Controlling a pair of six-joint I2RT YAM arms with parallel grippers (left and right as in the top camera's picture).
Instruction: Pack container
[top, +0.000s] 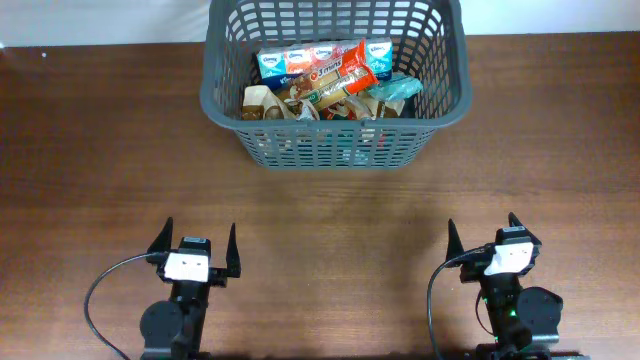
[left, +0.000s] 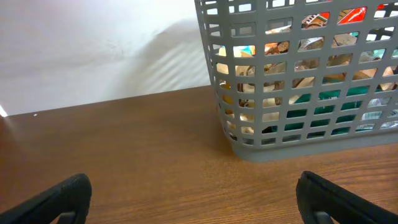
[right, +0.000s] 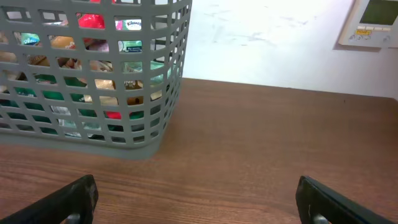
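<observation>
The grey container (top: 335, 150), filled with snack packets (top: 330, 75), stands at the far edge of the wooden worktop (top: 100, 150). Well apart from it, the left gripper (top: 197, 245) and right gripper (top: 483, 240) sit with fingers (top: 162, 243) spread wide, holding nothing.

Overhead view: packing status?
Done: colourful snack packets sit inside the dark grey lattice-sided plastic basket. In hand: nothing; left pincer and right pincer are open and empty at the front of the brown wooden table. Left: apparently nothing, no packet shows outside the basket.
</observation>
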